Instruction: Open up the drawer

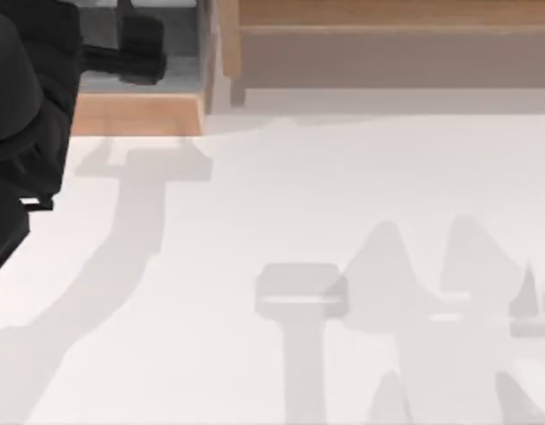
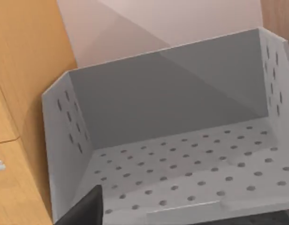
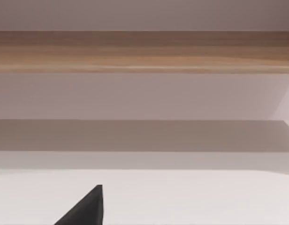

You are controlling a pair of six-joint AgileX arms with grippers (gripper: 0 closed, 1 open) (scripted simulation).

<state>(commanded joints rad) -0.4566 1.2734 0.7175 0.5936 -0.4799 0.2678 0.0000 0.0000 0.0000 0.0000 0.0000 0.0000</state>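
The drawer [image 1: 135, 113] stands pulled out at the table's back left, with a light wooden front panel and a grey box behind it. Its grey perforated floor and walls [image 2: 182, 164] show from close up in the left wrist view, with nothing inside. My left gripper [image 1: 140, 53] hangs over the drawer's inside, just behind the front panel. It is open: one dark fingertip [image 2: 86, 208] shows, with no second finger in view opposite it. A dark part of my right gripper [image 3: 88, 208] faces the cabinet from low over the table.
The wooden cabinet [image 1: 387, 44] runs along the back edge, to the right of the drawer. The white tabletop [image 1: 299, 221] in front of it carries only the arms' shadows. The left arm's black body [image 1: 25, 115] covers the left edge.
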